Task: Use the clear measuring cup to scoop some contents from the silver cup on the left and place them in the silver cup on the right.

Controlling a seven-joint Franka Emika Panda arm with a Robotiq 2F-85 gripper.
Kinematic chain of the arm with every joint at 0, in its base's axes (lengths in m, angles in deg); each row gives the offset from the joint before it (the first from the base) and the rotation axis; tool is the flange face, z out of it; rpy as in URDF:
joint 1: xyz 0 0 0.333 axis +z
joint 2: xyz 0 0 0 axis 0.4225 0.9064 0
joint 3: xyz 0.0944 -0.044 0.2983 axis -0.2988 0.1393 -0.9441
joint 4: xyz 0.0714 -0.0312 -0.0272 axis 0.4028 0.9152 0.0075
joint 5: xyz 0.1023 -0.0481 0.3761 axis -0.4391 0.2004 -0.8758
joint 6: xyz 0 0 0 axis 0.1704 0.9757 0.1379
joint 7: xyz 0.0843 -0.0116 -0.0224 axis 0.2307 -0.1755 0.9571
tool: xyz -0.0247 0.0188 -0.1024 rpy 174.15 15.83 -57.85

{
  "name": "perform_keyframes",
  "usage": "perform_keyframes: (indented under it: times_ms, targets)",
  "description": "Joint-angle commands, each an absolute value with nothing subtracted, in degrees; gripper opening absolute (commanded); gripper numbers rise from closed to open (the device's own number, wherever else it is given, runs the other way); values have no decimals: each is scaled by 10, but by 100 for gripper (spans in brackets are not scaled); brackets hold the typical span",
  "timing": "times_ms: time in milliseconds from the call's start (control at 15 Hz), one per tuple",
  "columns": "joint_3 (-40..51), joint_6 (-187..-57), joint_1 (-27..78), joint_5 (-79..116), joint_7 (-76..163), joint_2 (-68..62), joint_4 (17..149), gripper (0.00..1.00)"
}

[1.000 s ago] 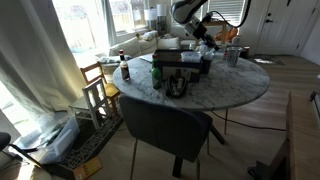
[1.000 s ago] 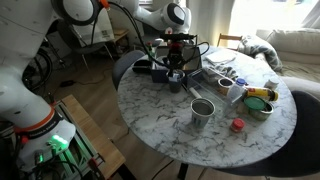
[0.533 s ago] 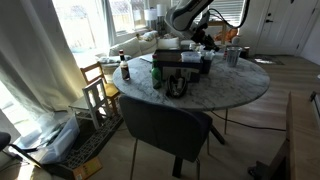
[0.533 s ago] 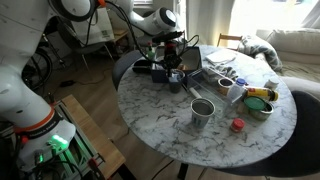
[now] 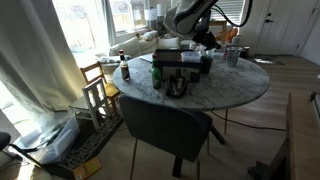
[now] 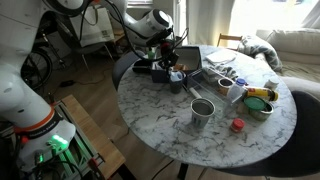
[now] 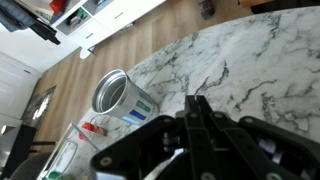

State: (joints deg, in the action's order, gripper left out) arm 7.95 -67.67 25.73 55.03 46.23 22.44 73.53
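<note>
With fingers pressed together on nothing I can discern, the gripper (image 7: pixel 197 105) should travel level and slowly toward the near silver cup (image 6: pixel 203 111), clearing its rim.

Round marble surface (image 6: pixel 215 135), grey-veined, seen in both exterior views.
- Small red cap (image 6: pixel 237 125) on the surface, near its rim.
- Tin (image 6: pixel 262 104) with green lid and yellow canister beside it on the surface, close to the same rim.
- Dark bottle (image 5: pixel 125 69) upright at the surface's window-side edge.
- Dark chair (image 5: pixel 165 125) pushed against the surface's near rim.
- Wooden chair (image 5: pixel 96 88) stands apart from the surface, by the curtain (image 5: pixel 40 60).
- White sofa (image 6: pixel 290 45) beyond the surface.
- Wood floor (image 7: pixel 110 50) below the surface's edge in the wrist view.
</note>
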Motion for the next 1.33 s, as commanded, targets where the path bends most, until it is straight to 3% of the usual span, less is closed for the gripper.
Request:
perform_keyframes:
  times_ms: [0,533,1267]
  targets:
    - [80,-692,273,592,403,177,808,1]
    - [72,-678,255,598,399,98,872,1]
    - [102,-780,114,507,561,-29,938,1]
